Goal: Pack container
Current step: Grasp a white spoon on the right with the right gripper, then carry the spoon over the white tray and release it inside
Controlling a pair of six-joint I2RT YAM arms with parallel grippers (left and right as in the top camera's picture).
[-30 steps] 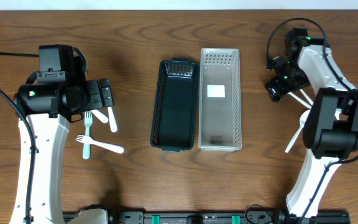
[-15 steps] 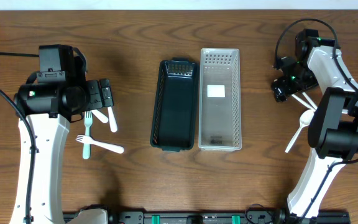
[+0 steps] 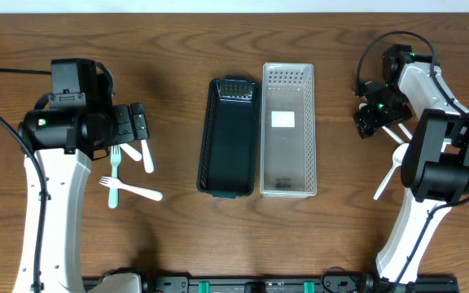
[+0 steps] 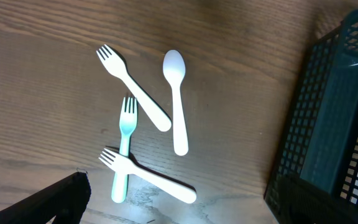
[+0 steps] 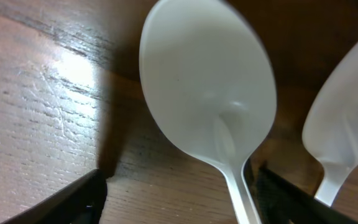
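Near the worktop's (image 3: 177, 49) left edge the left hand (image 3: 141, 124) hangs spread wide over three forks (image 4: 135, 93) and a lone spoon (image 4: 178, 106). Bare wood separates them from the dark basket (image 3: 230, 138), touching the clear container (image 3: 288, 134) mid-worktop. Toward the right edge the right hand (image 5: 180, 179) stands spread astride a white spoon's (image 5: 210, 93) neck, a second spoon (image 5: 347, 118) just beside.

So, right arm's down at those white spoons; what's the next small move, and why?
Probably close the fingers of the right gripper on the neck of the spoon between them: it lies flat on the table, the fingers stand open on either side, so a grip looks lined up.
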